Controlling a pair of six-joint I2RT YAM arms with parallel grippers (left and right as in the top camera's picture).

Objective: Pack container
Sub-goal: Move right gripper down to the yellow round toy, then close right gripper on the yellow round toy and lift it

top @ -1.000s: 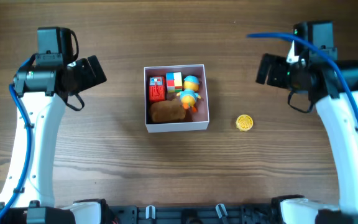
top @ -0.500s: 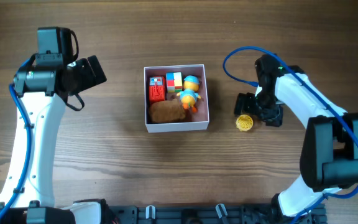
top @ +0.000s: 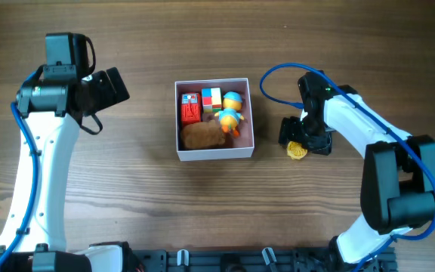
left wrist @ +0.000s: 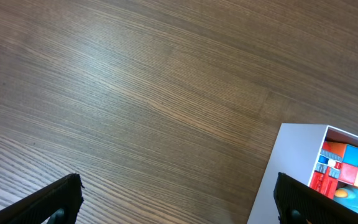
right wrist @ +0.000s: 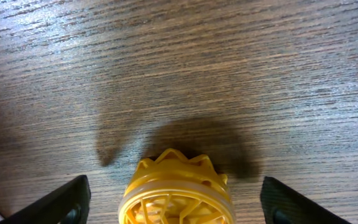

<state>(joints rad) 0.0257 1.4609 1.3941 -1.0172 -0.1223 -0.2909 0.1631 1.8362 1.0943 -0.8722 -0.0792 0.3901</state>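
Note:
The container [top: 214, 153] is a white-walled square box at the table's centre. It holds a brown plush, a yellow-and-blue duck and red and coloured blocks. Its corner also shows in the left wrist view [left wrist: 291, 174]. A yellow round toy [top: 297, 151] lies on the table to the right of the container. My right gripper [top: 300, 140] is down over it, open, with a finger on either side of the yellow toy [right wrist: 176, 193] and a gap to each. My left gripper [left wrist: 178, 202] is open and empty, raised over bare table left of the container.
Wooden table [top: 217, 219] all round. The right arm's blue cable [top: 278, 75] loops above the table between the container and the right wrist. The left arm [top: 51, 151] stands along the left side.
My right arm has come down from the far right to the yellow toy and shifted slightly left over it. The left arm has not moved.

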